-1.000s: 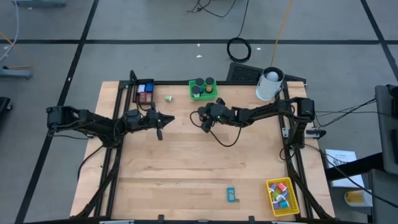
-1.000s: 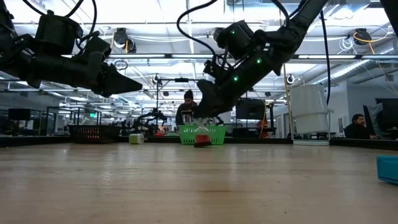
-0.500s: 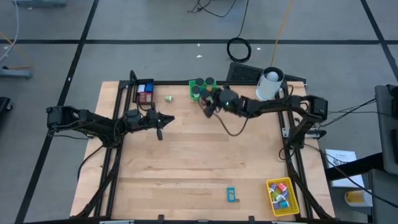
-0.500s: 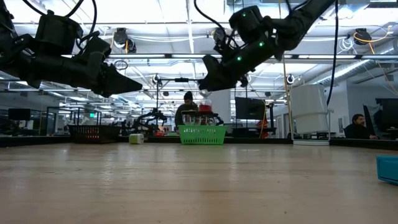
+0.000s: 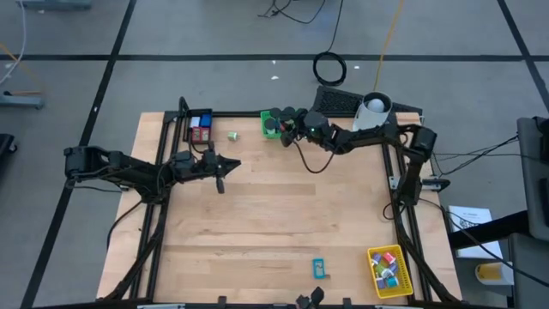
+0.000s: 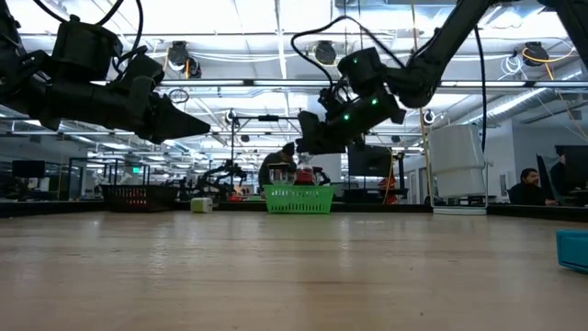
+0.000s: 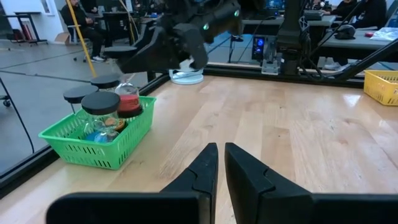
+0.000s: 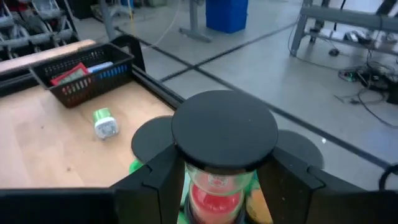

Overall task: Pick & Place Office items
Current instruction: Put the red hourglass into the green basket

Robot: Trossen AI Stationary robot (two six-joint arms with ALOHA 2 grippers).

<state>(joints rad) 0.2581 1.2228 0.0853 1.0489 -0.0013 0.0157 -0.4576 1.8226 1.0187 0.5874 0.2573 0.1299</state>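
Right gripper (image 8: 217, 180): over the green bin (image 5: 279, 125) at the table's (image 5: 257, 223) far edge, jaws pinching a black-capped clear jar. The jar stands upright, long axis vertical, black round cap on top, a clear body with red below it. It hangs above the bin among other black-capped clear jars standing upright inside.

Left gripper (image 7: 221, 165): above the table's left-centre part, jaws pressed together, holding nothing, pointing right across the table.

Black bin (image 5: 199, 127): far-left corner, holding red and blue blocks (image 8: 74, 73) lying flat.

Small green clip (image 5: 232, 136): alone on the table between the black and green bins, lying on its side.

Cyan item (image 5: 319, 268): flat on the near part of the table, long axis running near-to-far.

Yellow bin (image 5: 389, 269): near-right corner, filled with mixed coloured small items.

White cylinder (image 5: 371, 117): far right, upright.
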